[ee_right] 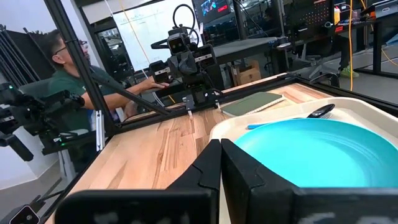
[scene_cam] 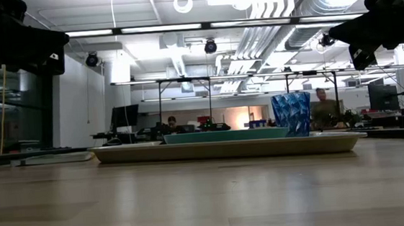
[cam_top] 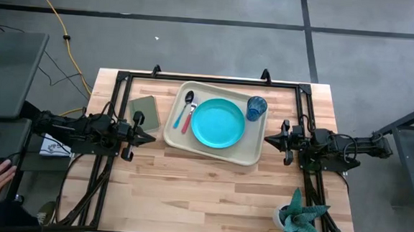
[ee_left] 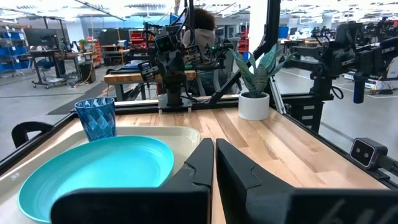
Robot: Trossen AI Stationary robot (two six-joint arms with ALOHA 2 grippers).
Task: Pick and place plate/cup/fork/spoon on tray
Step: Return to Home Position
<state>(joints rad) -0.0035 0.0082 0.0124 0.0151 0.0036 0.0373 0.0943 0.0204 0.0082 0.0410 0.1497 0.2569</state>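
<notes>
From where I stand the job looks finished. The tray (cam_top: 215, 154) sits on the bench (cam_top: 209, 202) between the two arms, and everything asked for is on it: the plate (cam_top: 218, 123) lies flat in the middle, the cup (cam_top: 256, 107) stands upright in the far corner on the right arm's side, and the spoon (cam_top: 183, 109) and fork (cam_top: 190, 115) lie side by side just beside the plate, toward the left arm. In the low view the cup (scene_cam: 291, 114) rises above the tray's rim (scene_cam: 226, 148), with the plate's edge (scene_cam: 225, 135) showing beside it. The left hand (cam_top: 148, 136) hangs just off the tray's left side, fingers pressed together and holding nothing; the right hand (cam_top: 270, 139) is likewise closed and empty just off the opposite side. A green pad (cam_top: 145, 111) lies near the left hand and a potted plant (cam_top: 299, 219) stands at the near right corner, neither part of the task. I judge nothing is left to place.
</notes>
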